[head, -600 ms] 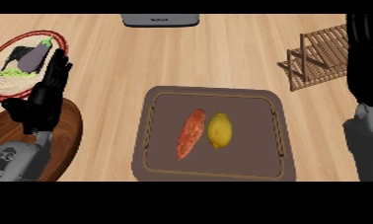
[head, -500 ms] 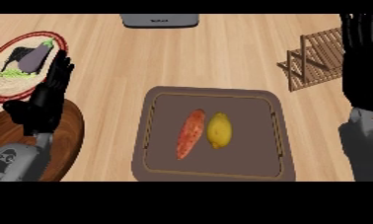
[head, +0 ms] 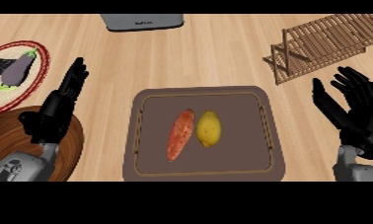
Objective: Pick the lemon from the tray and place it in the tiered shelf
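A yellow lemon (head: 209,128) lies in the brown tray (head: 146,164) at the lower middle of the head view, close beside an orange sweet potato (head: 179,134) on its left. The wooden tiered shelf (head: 320,44) stands at the upper right. My right hand (head: 348,110) is open, fingers up, to the right of the tray and just below the shelf. Left of the tray, my left hand (head: 56,107) rests open with fingers pointing up. Neither hand touches the lemon.
A plate (head: 35,81) with a red rim at the far left holds an eggplant (head: 19,68). A dark round wooden bowl (head: 22,134) lies under my left forearm. A grey appliance (head: 142,20) sits at the counter's far edge.
The view has shifted, so the tray, shelf and plate sit a little more to the left. My right hand has come down and inward, showing whole beside the tray.
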`<action>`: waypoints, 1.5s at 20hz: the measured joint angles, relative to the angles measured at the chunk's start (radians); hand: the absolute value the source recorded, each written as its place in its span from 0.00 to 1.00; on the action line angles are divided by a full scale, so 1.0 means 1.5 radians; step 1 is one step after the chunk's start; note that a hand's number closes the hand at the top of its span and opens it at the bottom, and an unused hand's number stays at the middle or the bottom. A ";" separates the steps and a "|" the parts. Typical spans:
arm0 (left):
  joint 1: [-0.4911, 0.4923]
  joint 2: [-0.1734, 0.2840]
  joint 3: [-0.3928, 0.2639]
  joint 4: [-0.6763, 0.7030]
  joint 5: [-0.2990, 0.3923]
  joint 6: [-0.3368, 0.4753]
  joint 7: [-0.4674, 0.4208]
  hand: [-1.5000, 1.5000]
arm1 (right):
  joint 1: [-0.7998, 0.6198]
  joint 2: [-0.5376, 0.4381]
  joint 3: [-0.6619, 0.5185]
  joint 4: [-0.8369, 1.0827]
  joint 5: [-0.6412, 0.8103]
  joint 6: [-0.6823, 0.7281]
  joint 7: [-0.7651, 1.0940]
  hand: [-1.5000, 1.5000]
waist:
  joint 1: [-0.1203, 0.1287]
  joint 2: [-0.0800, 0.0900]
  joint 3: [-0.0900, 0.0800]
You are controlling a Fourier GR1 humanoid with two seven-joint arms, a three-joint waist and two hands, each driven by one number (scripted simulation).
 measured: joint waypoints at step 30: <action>-0.046 -0.065 -0.069 -0.013 -0.062 0.001 0.068 0.50 | 0.379 0.083 0.358 -0.225 0.583 -0.039 0.353 0.00 | 0.069 0.006 -0.013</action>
